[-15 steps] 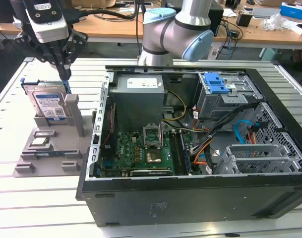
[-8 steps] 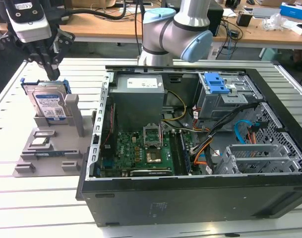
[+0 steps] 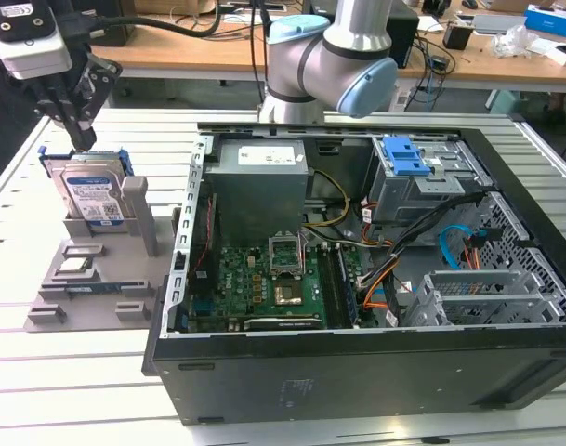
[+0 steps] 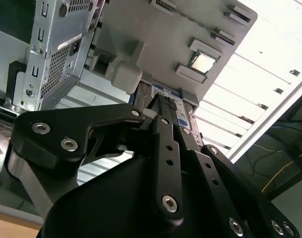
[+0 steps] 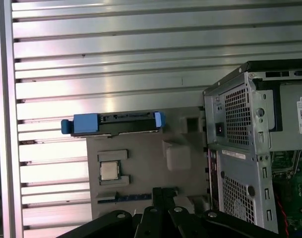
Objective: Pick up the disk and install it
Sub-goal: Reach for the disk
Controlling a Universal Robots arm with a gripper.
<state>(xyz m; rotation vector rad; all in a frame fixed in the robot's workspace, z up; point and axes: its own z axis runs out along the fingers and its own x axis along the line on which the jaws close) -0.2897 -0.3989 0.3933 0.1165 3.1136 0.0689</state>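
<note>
The disk (image 3: 90, 193) stands on edge in a grey holder (image 3: 97, 295) at the exterior view's left. It is a silver drive with a blue-and-white label and a blue carrier frame. My gripper (image 3: 81, 139) hangs just above the disk's top edge, fingers pointing down and shut, with nothing between them. In the first wrist view the disk (image 5: 111, 123) appears edge-on, its blue frame ends showing, beyond my gripper (image 5: 163, 192). In the second wrist view the disk's label (image 4: 169, 93) peeks out just past my gripper (image 4: 160, 101).
A small square chip (image 3: 75, 266) lies on the holder in front of the disk. The open computer case (image 3: 357, 372) fills the exterior view's right, with a grey drive cage and blue latch (image 3: 408, 158) at its back. The arm's base (image 3: 329, 56) stands behind the case.
</note>
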